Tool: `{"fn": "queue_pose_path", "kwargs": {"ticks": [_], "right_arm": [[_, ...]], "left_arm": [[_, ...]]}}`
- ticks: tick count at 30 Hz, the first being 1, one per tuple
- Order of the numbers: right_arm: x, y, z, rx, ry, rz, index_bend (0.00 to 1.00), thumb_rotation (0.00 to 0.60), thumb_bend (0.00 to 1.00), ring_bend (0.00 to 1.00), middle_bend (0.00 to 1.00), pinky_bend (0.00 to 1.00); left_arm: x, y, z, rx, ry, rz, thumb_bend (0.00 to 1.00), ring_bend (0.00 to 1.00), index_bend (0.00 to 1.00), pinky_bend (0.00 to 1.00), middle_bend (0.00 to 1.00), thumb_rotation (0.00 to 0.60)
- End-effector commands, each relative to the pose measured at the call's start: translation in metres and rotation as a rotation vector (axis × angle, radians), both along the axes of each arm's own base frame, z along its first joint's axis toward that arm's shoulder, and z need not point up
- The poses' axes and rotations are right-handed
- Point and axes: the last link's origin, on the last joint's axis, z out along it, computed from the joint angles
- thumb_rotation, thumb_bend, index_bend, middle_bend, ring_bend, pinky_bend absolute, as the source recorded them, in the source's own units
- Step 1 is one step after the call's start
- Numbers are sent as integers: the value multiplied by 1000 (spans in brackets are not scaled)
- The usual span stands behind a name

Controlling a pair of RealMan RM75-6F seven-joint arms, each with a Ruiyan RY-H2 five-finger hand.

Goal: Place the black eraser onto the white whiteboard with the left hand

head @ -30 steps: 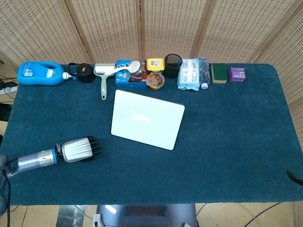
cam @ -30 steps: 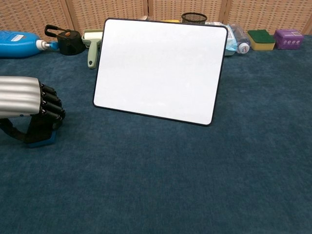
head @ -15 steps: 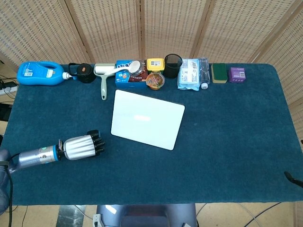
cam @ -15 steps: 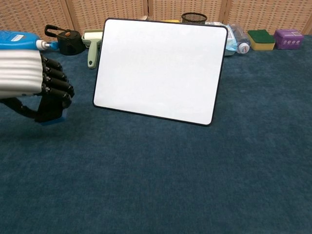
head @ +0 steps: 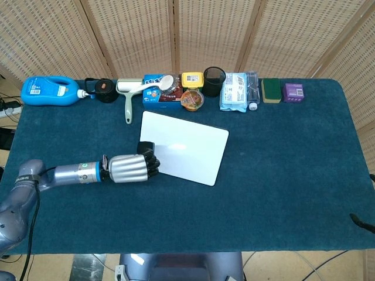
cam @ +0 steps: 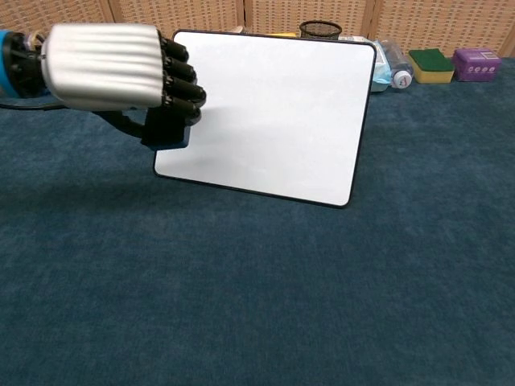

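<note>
My left hand (head: 133, 168) (cam: 121, 68) grips the black eraser (cam: 168, 131), a dark block with a blue underside, and holds it in the air. In the head view the eraser (head: 146, 147) shows just past the fingers, over the near-left corner of the white whiteboard (head: 187, 146). The whiteboard (cam: 273, 112) stands at a slant on the blue cloth, black-edged and bare. In the chest view the hand covers the board's left edge. My right hand's fingertips show at the head view's right edge.
Along the table's far edge stand a blue bottle (head: 50, 91), a lint roller (head: 126, 96), a snack box (head: 161, 93), a black mesh cup (head: 214, 81), a wipes pack (head: 237, 91), a sponge (head: 270, 90) and a purple box (head: 293, 92).
My left hand has risen from the cloth with the eraser and travelled right and forward, from the table's left side to the whiteboard's near-left corner.
</note>
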Motion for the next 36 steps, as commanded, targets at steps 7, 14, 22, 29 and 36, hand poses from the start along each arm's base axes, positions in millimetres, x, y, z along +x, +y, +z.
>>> {"fn": "queue_pose_path", "kwargs": {"ticks": [7, 14, 22, 29, 36], "right_arm": [[-2, 0, 2, 10, -20, -3, 102, 600, 0, 127, 110, 128], [-2, 0, 3, 10, -27, -4, 102, 600, 0, 126, 107, 128], [-4, -1, 2, 20, -36, -10, 102, 600, 0, 127, 107, 128], [-4, -1, 2, 22, -32, -11, 102, 600, 0, 127, 101, 128], [-3, 0, 2, 22, -30, -11, 102, 600, 0, 127, 101, 128]], "left_arm": [[47, 12, -22, 136, 46, -72, 198, 474, 603, 478, 526, 600], [55, 15, -37, 177, 62, -73, 196, 474, 603, 474, 526, 600], [61, 16, -50, 198, 77, -67, 196, 474, 603, 466, 526, 600], [58, 20, -52, 252, 91, -52, 177, 296, 464, 411, 349, 600], [57, 23, -53, 318, 100, -3, 128, 101, 48, 299, 18, 600]]}}
